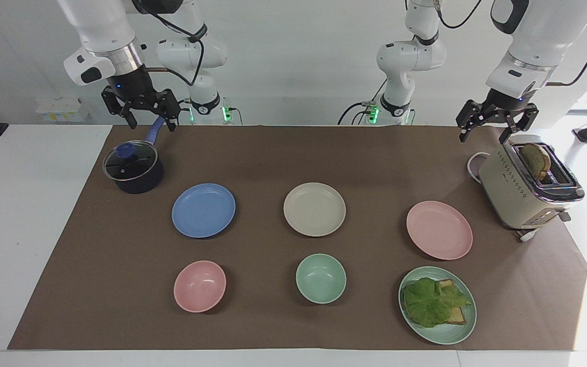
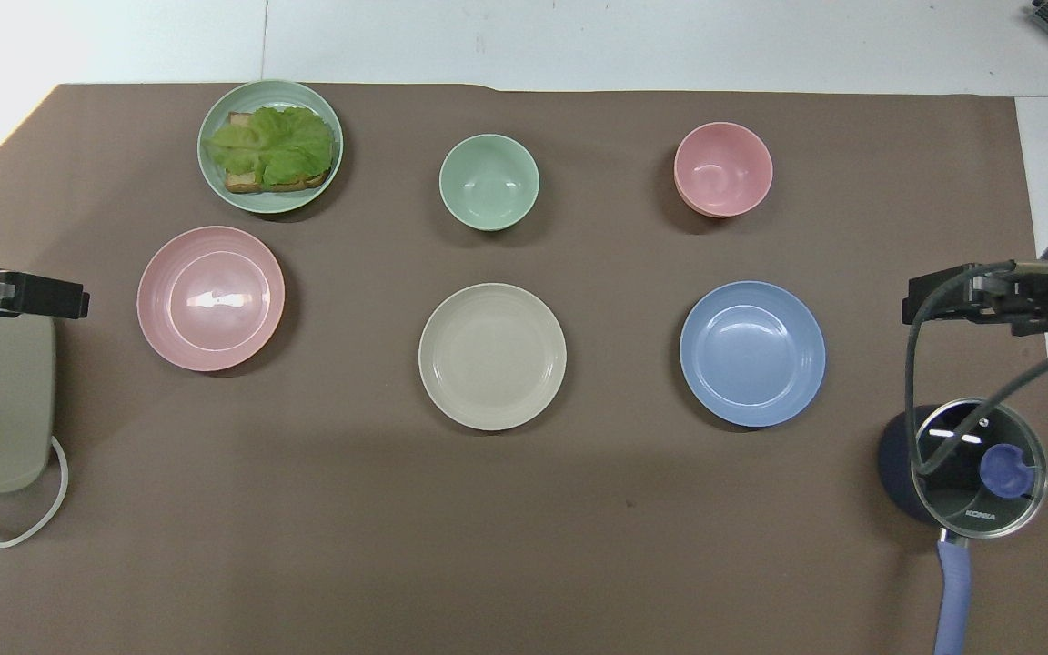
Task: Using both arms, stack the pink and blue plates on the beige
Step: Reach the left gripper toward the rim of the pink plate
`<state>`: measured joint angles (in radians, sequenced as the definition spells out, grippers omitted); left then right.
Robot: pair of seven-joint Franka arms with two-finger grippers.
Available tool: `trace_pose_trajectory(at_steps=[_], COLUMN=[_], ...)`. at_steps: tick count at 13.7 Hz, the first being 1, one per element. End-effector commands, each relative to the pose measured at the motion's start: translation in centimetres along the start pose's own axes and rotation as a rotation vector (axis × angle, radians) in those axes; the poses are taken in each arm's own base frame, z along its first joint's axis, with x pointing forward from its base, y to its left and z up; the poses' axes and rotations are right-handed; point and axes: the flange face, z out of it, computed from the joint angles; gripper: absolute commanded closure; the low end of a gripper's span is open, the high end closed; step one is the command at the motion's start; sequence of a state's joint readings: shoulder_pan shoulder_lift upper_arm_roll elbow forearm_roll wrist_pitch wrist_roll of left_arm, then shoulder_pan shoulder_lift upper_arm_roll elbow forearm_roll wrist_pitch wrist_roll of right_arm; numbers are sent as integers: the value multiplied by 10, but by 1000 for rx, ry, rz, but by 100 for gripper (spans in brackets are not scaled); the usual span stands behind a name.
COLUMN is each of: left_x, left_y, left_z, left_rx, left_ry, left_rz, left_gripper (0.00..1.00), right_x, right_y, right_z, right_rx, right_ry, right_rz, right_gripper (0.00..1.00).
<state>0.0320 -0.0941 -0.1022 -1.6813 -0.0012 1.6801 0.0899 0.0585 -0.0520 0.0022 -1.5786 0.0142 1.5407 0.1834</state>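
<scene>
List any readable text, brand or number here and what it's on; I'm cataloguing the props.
"KONKA": on the glass lid of the dark saucepan.
Toaster: only rows of dots on its side, no readable text.
No other text is visible.

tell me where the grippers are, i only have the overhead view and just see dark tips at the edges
observer: The left gripper hangs open in the air by the toaster, touching nothing.
operator: ok and the right one
observer: The right gripper is open too, raised in the air by the pot and not touching it.
operator: anything in the toaster, i only get its side
observer: Yes, a slice of bread stands in its slot.
</scene>
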Motion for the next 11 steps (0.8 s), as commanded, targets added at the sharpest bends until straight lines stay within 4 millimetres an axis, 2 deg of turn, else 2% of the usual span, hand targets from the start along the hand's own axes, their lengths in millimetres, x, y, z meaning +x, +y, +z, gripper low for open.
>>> trace_pose_trajectory(at_steps=[1, 5, 6, 7, 8, 9, 11], left_x=[-1, -1, -2, -1, 1, 1, 5], left_y=[-4, -4, -4, -5, -12, -29, -41], left_z=[-6, -6, 0, 23, 58, 90, 134], left_rx=[18, 18, 17, 10, 7, 5, 3], left_ry=[5, 3, -7, -46, -74, -57, -38], left_rz=[10, 10, 12, 12, -8, -37, -52], left_gripper=[0, 0, 0, 0, 0, 0, 0], right_x=[-2, -3, -3, -3, -3, -3, -3], right_y=[0, 0, 0, 0, 0, 1, 4], right_z=[0, -1, 0, 0, 0, 0, 0], right_rx=[12, 12, 12, 12, 12, 12, 11], right_ry=[10, 11, 10, 10, 10, 10, 4], right_rz=[-3, -2, 0, 0, 0, 0, 6], right_gripper=[0, 0, 0, 0, 0, 0, 0])
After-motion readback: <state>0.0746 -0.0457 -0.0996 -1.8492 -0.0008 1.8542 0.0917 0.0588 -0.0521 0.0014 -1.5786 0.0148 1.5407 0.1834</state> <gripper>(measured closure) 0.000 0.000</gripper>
